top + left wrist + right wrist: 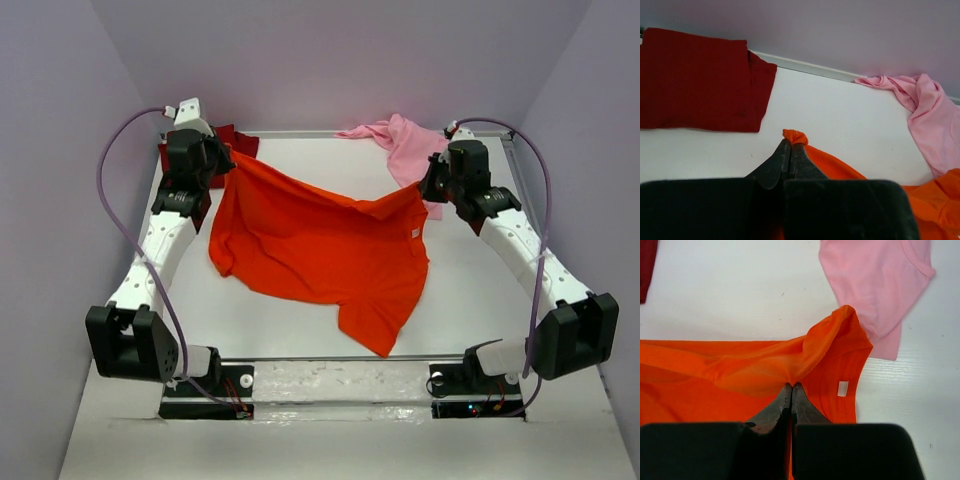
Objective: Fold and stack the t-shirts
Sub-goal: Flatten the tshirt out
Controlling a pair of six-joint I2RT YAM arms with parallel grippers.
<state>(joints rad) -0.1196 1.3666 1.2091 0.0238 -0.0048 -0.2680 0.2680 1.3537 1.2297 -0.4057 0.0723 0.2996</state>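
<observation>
In the overhead view both arms reach up the frame from their bases at the bottom edge, forearms slanting inward and wrists raised over the far half of the white table [480, 300].

The left gripper [226, 160] sits at upper left. Its dark jaws are pressed together on a bunched corner of the orange t-shirt [320, 245], and in the left wrist view a small knot of cloth pokes out just above the fingertips. The right gripper [428, 186], at upper right, is clamped just as tightly on a fold of the same shirt. That fold lies near a small white label [842, 388].

Between the two grips the shirt's upper edge hangs in a shallow sag. The rest drapes onto the table, wrinkled, with one corner trailing toward the lower centre. The cloth is soft, matte and thin, with stitched seams.

The dark red t-shirt [700, 80] lies folded flat in a neat rectangle at upper left, behind the left gripper. The light pink t-shirt [400, 140] lies loose and creased at upper right, just beside the right gripper.
</observation>
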